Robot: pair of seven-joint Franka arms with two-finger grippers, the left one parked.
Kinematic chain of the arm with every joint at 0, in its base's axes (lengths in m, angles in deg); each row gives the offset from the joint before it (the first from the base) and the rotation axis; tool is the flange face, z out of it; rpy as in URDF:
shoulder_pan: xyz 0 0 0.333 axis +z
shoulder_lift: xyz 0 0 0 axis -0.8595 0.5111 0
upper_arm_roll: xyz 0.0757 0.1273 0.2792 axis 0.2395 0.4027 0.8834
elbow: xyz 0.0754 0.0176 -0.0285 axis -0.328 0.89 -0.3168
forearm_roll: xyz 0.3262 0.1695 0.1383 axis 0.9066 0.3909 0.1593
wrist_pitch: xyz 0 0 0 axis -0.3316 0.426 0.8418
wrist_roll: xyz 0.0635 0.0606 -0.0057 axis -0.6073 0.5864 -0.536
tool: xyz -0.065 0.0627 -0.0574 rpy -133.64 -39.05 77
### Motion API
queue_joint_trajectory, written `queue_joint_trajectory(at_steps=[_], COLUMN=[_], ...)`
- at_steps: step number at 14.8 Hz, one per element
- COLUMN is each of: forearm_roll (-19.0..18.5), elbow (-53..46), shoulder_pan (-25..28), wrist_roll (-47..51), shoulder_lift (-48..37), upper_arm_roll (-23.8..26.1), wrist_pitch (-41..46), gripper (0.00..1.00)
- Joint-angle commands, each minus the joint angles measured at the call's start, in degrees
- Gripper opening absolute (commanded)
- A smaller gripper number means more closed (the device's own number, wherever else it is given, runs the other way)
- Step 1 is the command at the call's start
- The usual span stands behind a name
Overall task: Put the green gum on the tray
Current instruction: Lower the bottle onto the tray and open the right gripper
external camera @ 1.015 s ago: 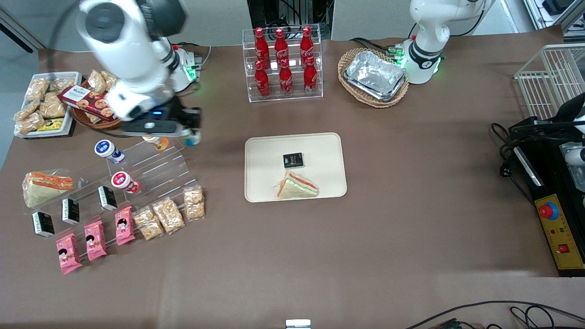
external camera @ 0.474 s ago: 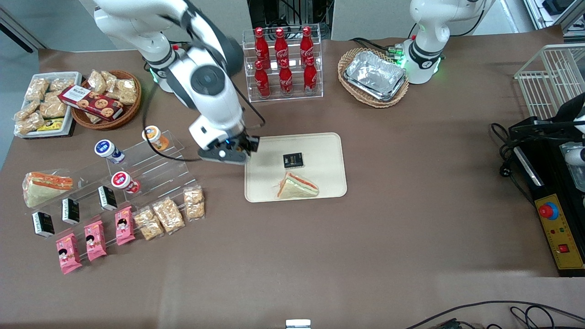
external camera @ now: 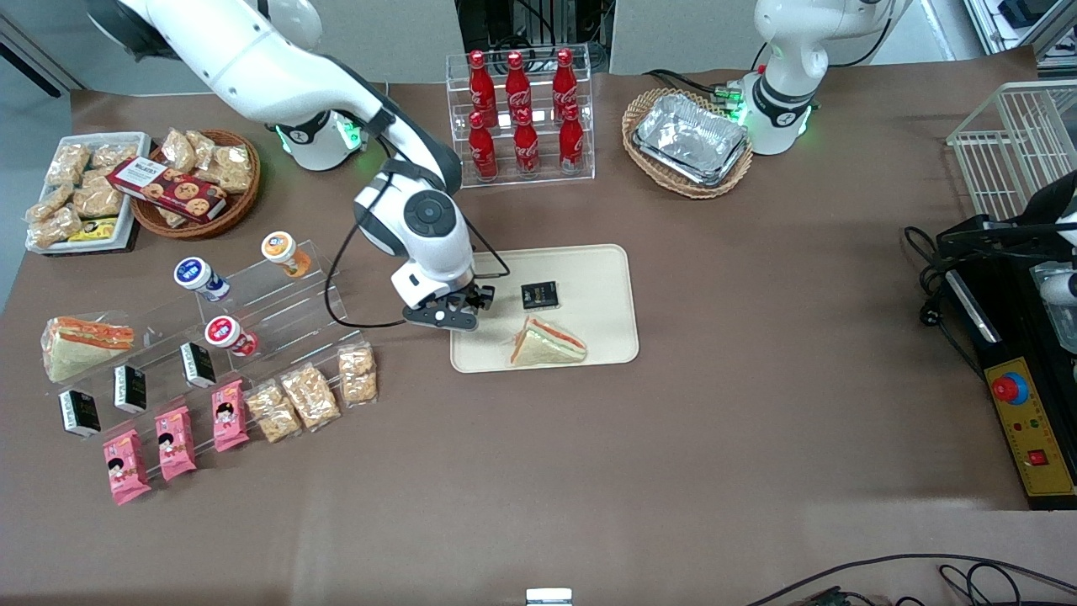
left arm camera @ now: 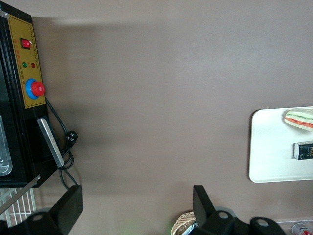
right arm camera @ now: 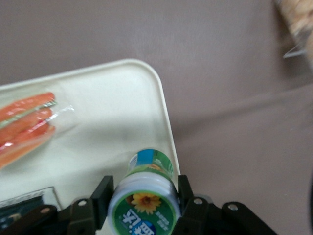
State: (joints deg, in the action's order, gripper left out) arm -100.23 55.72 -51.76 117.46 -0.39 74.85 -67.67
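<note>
The green gum [right arm camera: 144, 200] is a small white bottle with a green-rimmed lid that bears a sunflower. My gripper [right arm camera: 144, 198] is shut on it, one black finger on each side of the lid. The bottle hangs over the rim of the cream tray [right arm camera: 98, 112], near a rounded corner. In the front view the gripper [external camera: 454, 313] is low over the tray [external camera: 589, 278], at its edge toward the working arm's end, and the gum is hidden under it. A wrapped sandwich [external camera: 547, 343] and a black packet [external camera: 539, 295] lie on the tray.
A clear step rack holds an orange-lidded bottle [external camera: 282, 251], a blue-lidded bottle [external camera: 198, 276] and a red-lidded one [external camera: 227, 334]. Snack packets [external camera: 311, 394] lie nearer the camera. A cola bottle rack [external camera: 520, 118] and a wicker basket of foil trays [external camera: 688, 139] stand farther back.
The gripper has travelled from the step rack to the tray's edge with the gum in it, then come nearer the camera and lower.
</note>
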Motion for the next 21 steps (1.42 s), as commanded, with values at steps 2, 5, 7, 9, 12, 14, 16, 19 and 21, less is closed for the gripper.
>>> queue_joint_trajectory(at_steps=[2, 5, 7, 9, 12, 14, 16, 19, 21], forearm_roll=[-2.4, -2.3, -2.3, -2.3, -2.2, -1.0, 4.5, 15.6, 20.8], elbow=[2.2, 2.2, 2.2, 2.3, 2.5, 2.4, 2.2, 1.4, 1.0], shoulder_pan=[-0.2, -0.5, -0.5, -0.5, -1.4, -2.4, -4.0, -7.1, -7.1], wrist_roll=[3.5, 4.3, 4.4, 4.6, 3.3, 0.8, -4.5, -18.4, -28.1], shoulder_lift=[1.9, 1.9, 1.5, 0.4, -5.4, -9.6, -14.0, -22.9, -28.6], upper_arm_roll=[0.6, 0.6, 0.6, 0.6, 0.9, 1.5, 2.1, 0.5, -5.9], wrist_pitch=[-3.9, -4.1, -4.0, -3.2, 2.3, 6.3, 9.3, 16.1, 20.8], gripper=[0.0, 0.99, 1.0, 1.0, 1.0, 1.0, 1.0, 1.0, 1.0])
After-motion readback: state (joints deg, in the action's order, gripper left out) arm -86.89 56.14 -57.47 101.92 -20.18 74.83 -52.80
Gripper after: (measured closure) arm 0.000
